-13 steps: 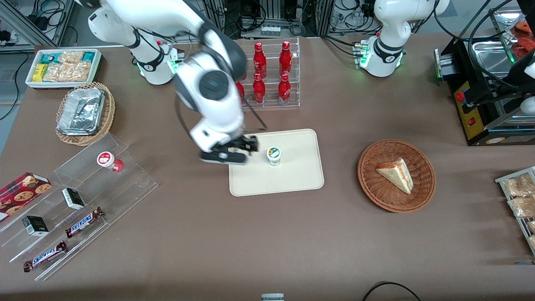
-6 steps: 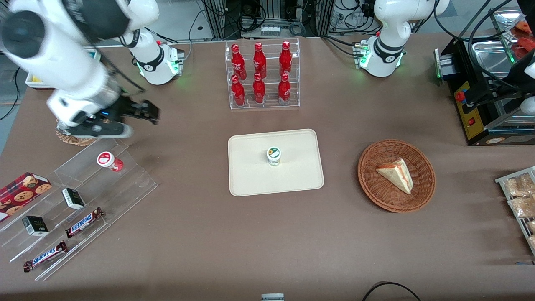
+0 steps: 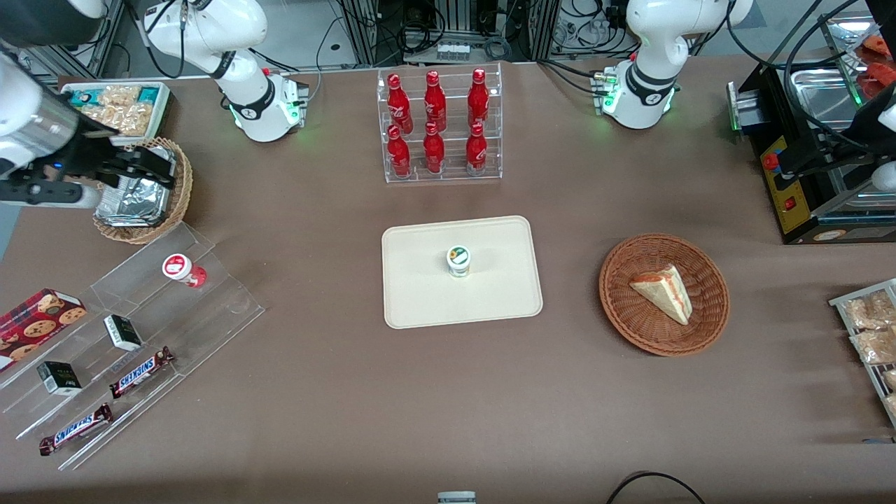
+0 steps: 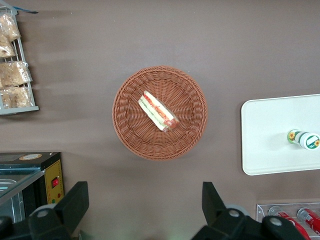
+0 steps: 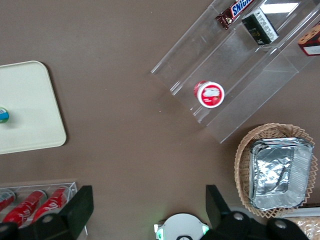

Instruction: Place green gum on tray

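Nearest the camera-side edge of the tabletop, toward the working arm's corner, a clear stepped display (image 3: 140, 350) holds two bars (image 3: 140, 371) whose wrappers read SNICKERS, two small dark boxes with print too small to read, and a red cookie box (image 3: 38, 315); the steps presumably keep the goods tilted up for show. One step up stands the red-and-white-lidded bottle (image 3: 183, 269), upright, untouched and not the one wanted. Toward the middle of the table sits the tray (image 3: 504, 294), and the green gum (image 3: 458, 260) stands upright on it near its centre, lid up, with nothing holding it, so the placing looks done. Beside the tray, toward the parked arm's end, a wicker basket (image 3: 616, 301) cradles a sandwich wedge (image 3: 661, 290). Farther off, the gripper (image 3: 150, 166) hangs high over bare table between the tray and the foil containers in a smaller basket (image 3: 180, 203) by the working arm's edge, well apart from the tray; its fingers are spread and empty, which reads as a withdrawal after release. Farthest, a clear rack (image 3: 441, 126) lines up red bottles with white script I cannot read for certain.
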### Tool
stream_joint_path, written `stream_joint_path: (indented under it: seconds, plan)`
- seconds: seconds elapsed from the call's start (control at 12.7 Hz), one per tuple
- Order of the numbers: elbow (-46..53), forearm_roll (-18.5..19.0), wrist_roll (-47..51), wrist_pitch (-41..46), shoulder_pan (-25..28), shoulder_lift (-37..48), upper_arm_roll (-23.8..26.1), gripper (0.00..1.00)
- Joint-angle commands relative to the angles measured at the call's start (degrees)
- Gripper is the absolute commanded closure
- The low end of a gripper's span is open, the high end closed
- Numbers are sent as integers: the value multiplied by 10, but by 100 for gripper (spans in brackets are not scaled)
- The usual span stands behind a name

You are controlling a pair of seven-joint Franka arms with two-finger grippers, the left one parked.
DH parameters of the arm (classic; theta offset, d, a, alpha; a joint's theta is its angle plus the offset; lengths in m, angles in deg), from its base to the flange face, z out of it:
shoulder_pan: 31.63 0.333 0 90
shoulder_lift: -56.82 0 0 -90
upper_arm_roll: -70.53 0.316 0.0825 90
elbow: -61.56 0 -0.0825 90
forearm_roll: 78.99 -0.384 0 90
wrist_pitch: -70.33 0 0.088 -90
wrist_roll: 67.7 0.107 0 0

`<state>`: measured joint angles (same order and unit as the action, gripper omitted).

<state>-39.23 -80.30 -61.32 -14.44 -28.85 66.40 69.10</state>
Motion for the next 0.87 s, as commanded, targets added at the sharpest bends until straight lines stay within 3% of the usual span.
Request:
stream_joint_path:
  seconds: [0.0,0.39,0.79]
  plan:
    - [-2,-3,-46,7,-32,10,4,0]
    - [13,-3,-82,0,-35,-8,-29,0]
    - [81,-2,-82,0,-34,-73,-31,0]
